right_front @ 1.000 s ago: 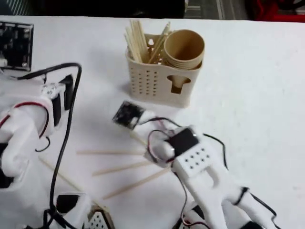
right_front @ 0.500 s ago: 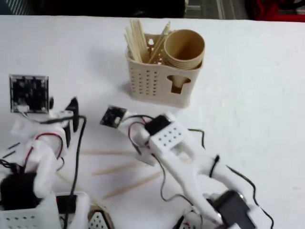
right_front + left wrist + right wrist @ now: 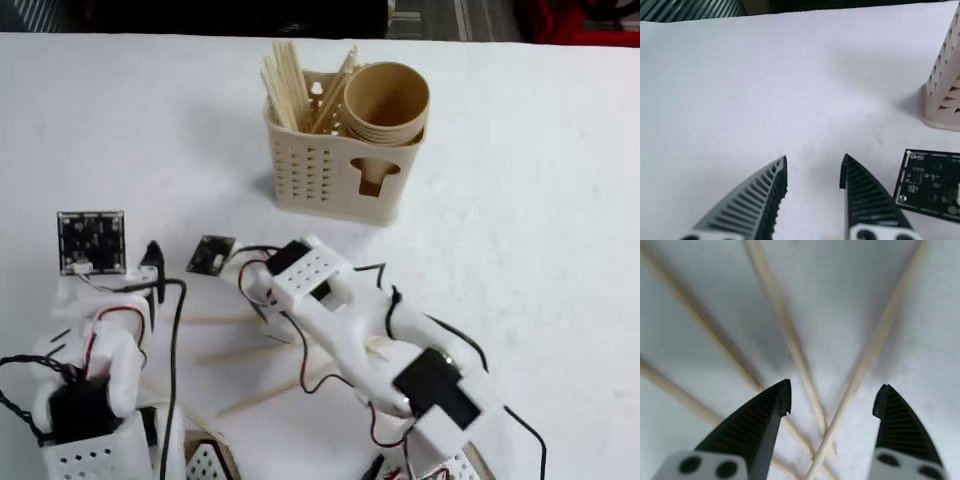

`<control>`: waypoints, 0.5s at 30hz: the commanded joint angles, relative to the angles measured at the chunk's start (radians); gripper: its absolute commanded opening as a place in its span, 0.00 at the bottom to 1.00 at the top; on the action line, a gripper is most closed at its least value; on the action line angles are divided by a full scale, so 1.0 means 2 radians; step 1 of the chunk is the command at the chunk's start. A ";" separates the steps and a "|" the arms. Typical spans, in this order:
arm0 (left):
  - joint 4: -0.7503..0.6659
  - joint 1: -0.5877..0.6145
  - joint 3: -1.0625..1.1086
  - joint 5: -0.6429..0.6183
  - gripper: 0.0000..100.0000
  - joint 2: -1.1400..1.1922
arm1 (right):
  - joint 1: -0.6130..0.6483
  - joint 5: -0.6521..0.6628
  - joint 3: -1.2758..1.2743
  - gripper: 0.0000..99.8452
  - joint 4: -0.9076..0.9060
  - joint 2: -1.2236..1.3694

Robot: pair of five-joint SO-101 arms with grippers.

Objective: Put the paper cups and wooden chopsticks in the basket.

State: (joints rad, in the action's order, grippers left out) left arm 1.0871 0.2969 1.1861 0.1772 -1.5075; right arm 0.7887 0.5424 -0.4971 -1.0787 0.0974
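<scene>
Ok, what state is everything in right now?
Cream perforated plastic basket, upright.
Stacked tan paper cups, upright in the basket.
Bundled wooden chopsticks, standing in the basket.
Loose wooden chopsticks, lying flat on the white table.
Left gripper, open, empty.
Right gripper, open, over the loose chopsticks.

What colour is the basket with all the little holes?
The basket is cream, a pale beige. The high view shows it best.

Bright, even light on the table (image 3: 540, 200), with soft shadows beside the basket (image 3: 335, 175).
</scene>
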 commanded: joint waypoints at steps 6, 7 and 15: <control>-0.020 0.004 0.070 0.002 0.18 -0.059 | 0.000 0.005 0.041 0.11 0.044 0.070; -0.020 0.004 0.078 0.002 0.18 -0.066 | 0.000 0.005 0.052 0.07 0.037 0.076; -0.018 0.004 0.134 0.005 0.18 -0.135 | 0.003 0.004 0.068 0.02 0.018 0.080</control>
State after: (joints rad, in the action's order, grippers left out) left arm 1.0687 0.2969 1.4438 0.1772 -1.7269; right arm 0.7733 0.5439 -0.3667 -1.0142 0.2739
